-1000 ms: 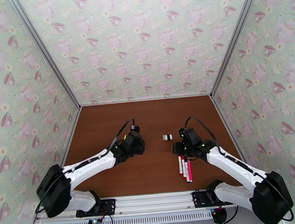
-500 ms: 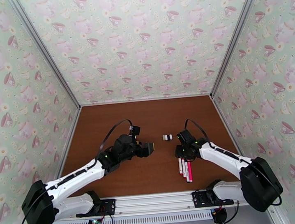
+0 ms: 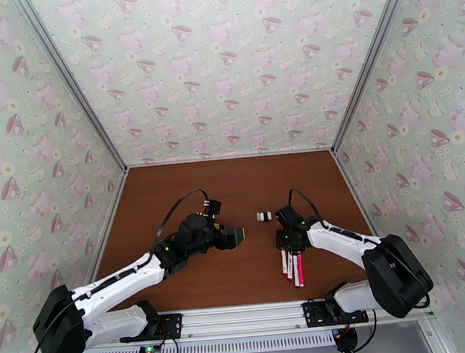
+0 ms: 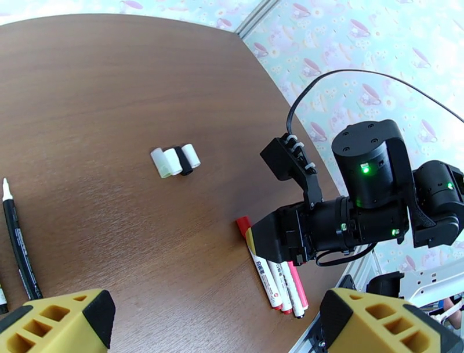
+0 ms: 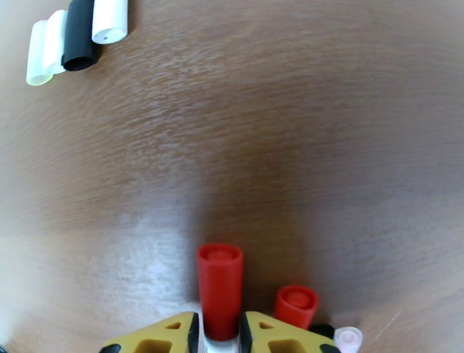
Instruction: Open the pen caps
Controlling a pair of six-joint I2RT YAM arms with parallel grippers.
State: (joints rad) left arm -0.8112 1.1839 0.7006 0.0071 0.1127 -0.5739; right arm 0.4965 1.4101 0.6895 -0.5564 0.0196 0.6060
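Midway through uncapping: right gripper point(image 5: 217, 334) clamps a pen point(image 4: 262, 272), its red cap point(image 5: 219, 278) jutting at twelve o'clock; loose caps point(image 5: 75, 35) lie at eleven. Wide open, left gripper point(image 3: 237, 234) hangs nearby, likely next to clasp and pull that cap while the right holds firm.

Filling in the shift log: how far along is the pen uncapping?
Done: loose caps lie on the table, and so does a bare-tipped black pen. In hand: right gripper grips a red-capped pen; left gripper is open, empty. Left: neighbouring pens still capped.
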